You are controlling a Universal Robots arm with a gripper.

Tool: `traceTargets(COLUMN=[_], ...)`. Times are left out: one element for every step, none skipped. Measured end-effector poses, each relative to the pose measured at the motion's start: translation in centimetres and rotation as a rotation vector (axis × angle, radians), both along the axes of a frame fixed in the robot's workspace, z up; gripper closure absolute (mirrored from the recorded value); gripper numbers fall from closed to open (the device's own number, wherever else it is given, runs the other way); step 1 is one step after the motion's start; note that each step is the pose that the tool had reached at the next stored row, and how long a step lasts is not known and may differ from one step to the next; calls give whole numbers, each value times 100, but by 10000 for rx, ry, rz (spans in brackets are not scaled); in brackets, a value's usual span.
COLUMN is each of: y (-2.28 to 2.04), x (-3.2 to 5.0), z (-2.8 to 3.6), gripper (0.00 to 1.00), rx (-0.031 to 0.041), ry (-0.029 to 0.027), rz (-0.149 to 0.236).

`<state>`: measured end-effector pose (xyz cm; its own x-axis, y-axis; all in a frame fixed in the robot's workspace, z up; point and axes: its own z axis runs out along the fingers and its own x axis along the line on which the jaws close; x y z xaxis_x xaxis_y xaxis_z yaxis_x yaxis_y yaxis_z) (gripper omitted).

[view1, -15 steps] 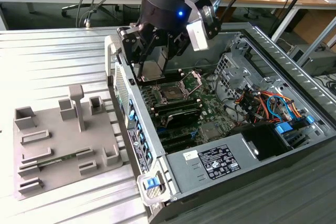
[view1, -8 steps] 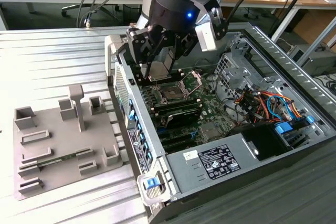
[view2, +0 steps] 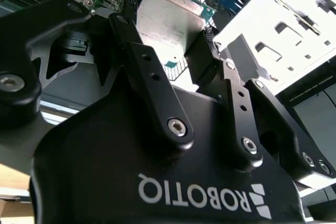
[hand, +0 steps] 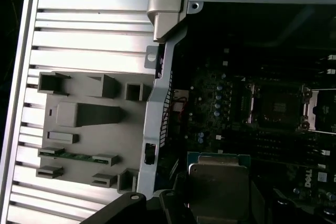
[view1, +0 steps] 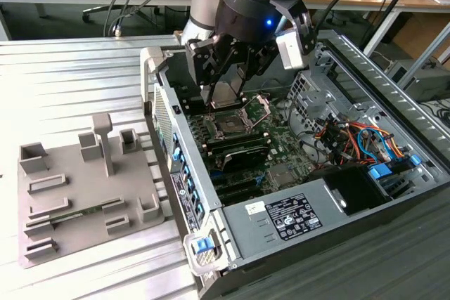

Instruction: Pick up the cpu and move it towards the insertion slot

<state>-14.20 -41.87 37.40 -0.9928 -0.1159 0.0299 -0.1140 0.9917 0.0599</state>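
My gripper (view1: 226, 96) is shut on the cpu (view1: 227, 93), a small flat square chip with a pale silvery top. It hangs inside the open computer case, just above the green board. In the second wrist view the cpu (view2: 168, 22) sits clamped between the two black fingers (view2: 152, 82). The insertion slot (view1: 231, 124) lies directly below and slightly nearer the camera than the chip, dark and square, with its metal load plate (view1: 259, 107) hinged up. In the first wrist view the cpu (hand: 218, 182) is off to one side of the insertion slot (hand: 275, 106).
The grey fixture plate (view1: 77, 201) with raised blocks lies on the ribbed metal table at the exterior view's left. The case wall (view1: 160, 110) stands between it and the board. Long black memory slots (view1: 242, 149), a power supply (view1: 295, 216) and coloured cables (view1: 351, 138) crowd the case.
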Motion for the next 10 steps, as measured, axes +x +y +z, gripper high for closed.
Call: traceTargets(y=[0, 0, 0, 0, 0, 0, 0, 0, 0, 0], x=[18, 34, 58, 76, 101, 118, 138, 155, 181, 203], z=[-3, -7, -14, -20, -30, -37, -47, -55, -65, -73], gripper=[45, 45, 45, 45, 45, 45, 45, 45, 45, 45], rx=[0, -1, -1, -1, -1, -1, 1, 1, 3, 5], ry=[1, 3, 4, 6, 9, 10, 11, 12, 13, 14], rz=[1, 1, 1, 0, 0, 1, 0, 0, 1, 0])
